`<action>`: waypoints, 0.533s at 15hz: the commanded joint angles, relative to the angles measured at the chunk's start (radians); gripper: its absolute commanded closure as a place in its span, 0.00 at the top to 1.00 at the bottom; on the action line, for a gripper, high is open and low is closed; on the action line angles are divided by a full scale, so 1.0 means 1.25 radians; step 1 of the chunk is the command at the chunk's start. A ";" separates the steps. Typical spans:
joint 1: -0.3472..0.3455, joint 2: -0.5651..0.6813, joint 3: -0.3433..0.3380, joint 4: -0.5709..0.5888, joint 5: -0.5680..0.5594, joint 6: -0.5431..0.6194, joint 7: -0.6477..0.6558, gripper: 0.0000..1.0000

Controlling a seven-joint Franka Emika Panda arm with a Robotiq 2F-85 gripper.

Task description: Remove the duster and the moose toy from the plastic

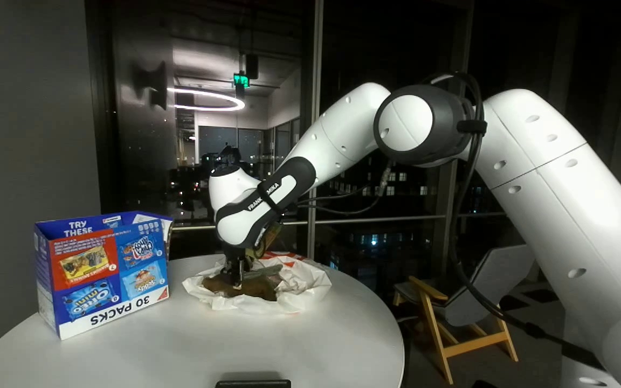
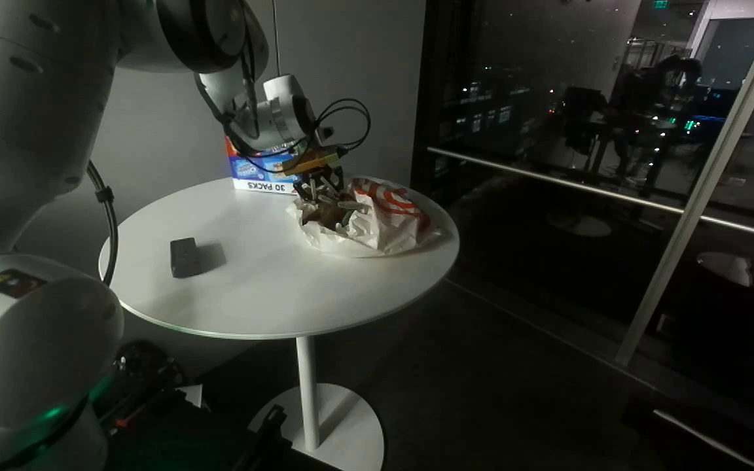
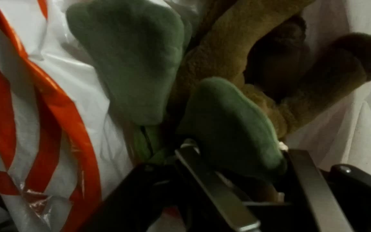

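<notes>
The moose toy is brown plush with grey-green antlers. It lies in the crumpled white plastic bag with red stripes, and shows in both exterior views, as the moose toy [image 1: 251, 290] and bag [image 1: 299, 277], and the moose toy [image 2: 331, 216] and bag [image 2: 377, 232]. In the wrist view the moose [image 3: 227, 54] fills the middle, and the bag [image 3: 95, 80] lies around it. My gripper [image 3: 243, 149] points down into the bag. Its fingers stand apart on either side of the nearer antler [image 3: 227, 129]. A firm hold is not visible. I cannot make out a duster.
A blue snack box [image 1: 105, 275] stands beside the bag on the round white table [image 1: 343, 345]. A dark block [image 2: 184, 257] lies nearer the robot base. A wooden-framed chair [image 1: 450, 302] stands beyond the table edge. A window with a metal rail is behind the table.
</notes>
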State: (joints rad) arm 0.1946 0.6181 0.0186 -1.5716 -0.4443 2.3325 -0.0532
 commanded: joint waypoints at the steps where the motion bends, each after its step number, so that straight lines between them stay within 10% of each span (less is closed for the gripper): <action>1: 0.014 0.009 -0.008 0.031 0.008 -0.025 0.008 0.23; 8: 0.009 -0.029 -0.005 0.017 0.021 -0.017 0.014 0.09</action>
State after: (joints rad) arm 0.2000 0.6151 0.0188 -1.5505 -0.4366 2.3190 -0.0475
